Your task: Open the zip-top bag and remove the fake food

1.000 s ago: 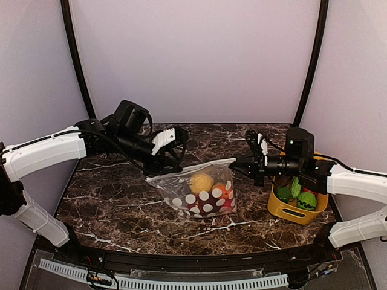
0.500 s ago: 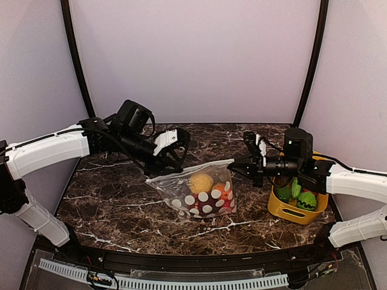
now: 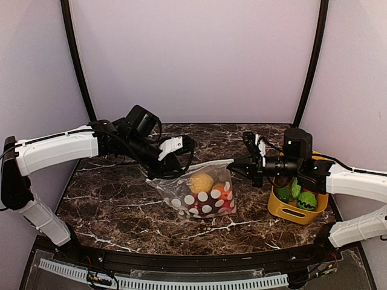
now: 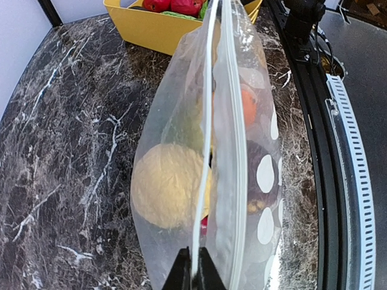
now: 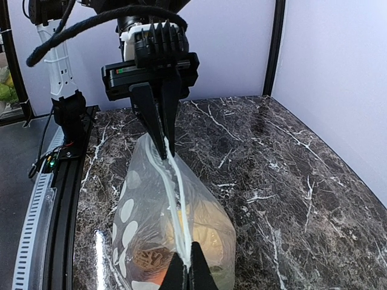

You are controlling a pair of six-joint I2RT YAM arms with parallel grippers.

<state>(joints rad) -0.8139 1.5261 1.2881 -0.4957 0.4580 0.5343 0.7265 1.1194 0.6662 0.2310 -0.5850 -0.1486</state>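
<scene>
**Bag position.** The zip-top bag (image 3: 199,190) sits at the middle of the dark marbled desk (image 3: 109,199), with its zip strip uppermost. The strip is stretched in a line between the two arms. The bag's lower part hangs down to desk level. Contact with the desk cannot be confirmed.

**Left end effector** (image 3: 164,171). The fingers are together, clamped on the left end of the zip strip. The left wrist view shows both tips pinched on the bag's top edge (image 4: 193,275).

**Right end effector** (image 3: 233,162). The fingers are together, clamped on the right end of the same strip. The right wrist view shows the tips meeting on the edge (image 5: 188,266).

**Contents.** The fake food (image 3: 208,190) is inside the bag:
- A yellow-orange fruit (image 3: 201,182) lies nearest the left arm.
- An orange fruit (image 3: 222,193) lies beside it.
- A dark maroon fruit (image 4: 257,181) lies low, behind the white dots.

**Zip.** Two white lines run side by side along the top edge. Whether the mouth is sealed cannot be told.

**Surroundings.** A yellow bin (image 3: 290,211) stands on the desk under the right arm, apart from the bag. It holds green toy vegetables (image 3: 308,200).
</scene>
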